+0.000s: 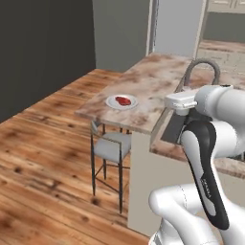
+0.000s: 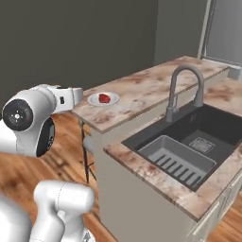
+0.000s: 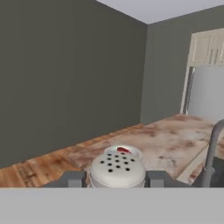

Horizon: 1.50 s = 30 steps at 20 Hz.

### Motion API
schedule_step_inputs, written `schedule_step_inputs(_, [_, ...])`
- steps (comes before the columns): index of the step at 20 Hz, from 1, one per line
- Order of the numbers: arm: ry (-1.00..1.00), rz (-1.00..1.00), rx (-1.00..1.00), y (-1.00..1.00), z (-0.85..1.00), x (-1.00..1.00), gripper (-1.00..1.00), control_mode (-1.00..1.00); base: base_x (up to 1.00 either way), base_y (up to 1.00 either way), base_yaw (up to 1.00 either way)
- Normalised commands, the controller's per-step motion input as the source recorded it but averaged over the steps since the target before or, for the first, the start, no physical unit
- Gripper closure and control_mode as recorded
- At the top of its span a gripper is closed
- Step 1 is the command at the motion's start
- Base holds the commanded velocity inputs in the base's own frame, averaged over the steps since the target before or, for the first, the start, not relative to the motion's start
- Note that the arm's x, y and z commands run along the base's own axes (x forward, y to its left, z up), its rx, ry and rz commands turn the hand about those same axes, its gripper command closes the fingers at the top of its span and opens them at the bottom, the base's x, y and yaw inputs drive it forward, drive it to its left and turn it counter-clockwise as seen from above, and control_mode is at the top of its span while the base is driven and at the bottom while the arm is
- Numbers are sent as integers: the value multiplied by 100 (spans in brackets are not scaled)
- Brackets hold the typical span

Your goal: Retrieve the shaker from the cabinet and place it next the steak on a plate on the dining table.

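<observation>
In the hand view the shaker (image 3: pixel 117 169) shows its domed off-white top with small holes, held between the two dark fingertips (image 3: pixel 72 179) of my gripper (image 3: pixel 117 179), which is shut on it. Beyond it the red steak (image 3: pixel 123 150) lies on the white plate (image 3: pixel 131 152) on the marble dining table (image 3: pixel 170 140). The left base view shows the plate (image 1: pixel 115 103) with the steak (image 1: pixel 123 100) near the table's (image 1: pixel 148 86) left edge. From the right base camera the plate (image 2: pixel 110 100), the steak (image 2: pixel 104 98) and the table (image 2: pixel 142 90) lie just past my wrist.
A dark sink (image 2: pixel 189 142) with a grey rack and a curved metal tap (image 2: pixel 182 90) lies right of the table. A grey-cushioned stool (image 1: pixel 110 148) stands under the table's near edge. Wooden floor (image 1: pixel 43 143) spreads to the left. A grey fridge (image 3: pixel 205 92) stands at the far end.
</observation>
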Motion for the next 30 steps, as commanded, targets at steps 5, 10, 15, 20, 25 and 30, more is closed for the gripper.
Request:
schedule_step_inputs(5, [0,0,0,0,0,0,100,100,18,95,7])
schedule_step_inputs(10, [0,0,0,0,0,0,100,100,20,78,-7])
schedule_step_inputs(15, [0,0,0,0,0,0,100,100,47,93,-27])
schedule_step_inputs(20, [0,0,0,0,0,0,100,100,53,100,-38])
schedule_step_inputs(25, [0,0,0,0,0,0,100,100,44,100,-43])
schedule_step_inputs(30, [0,0,0,0,0,0,100,100,34,89,-46])
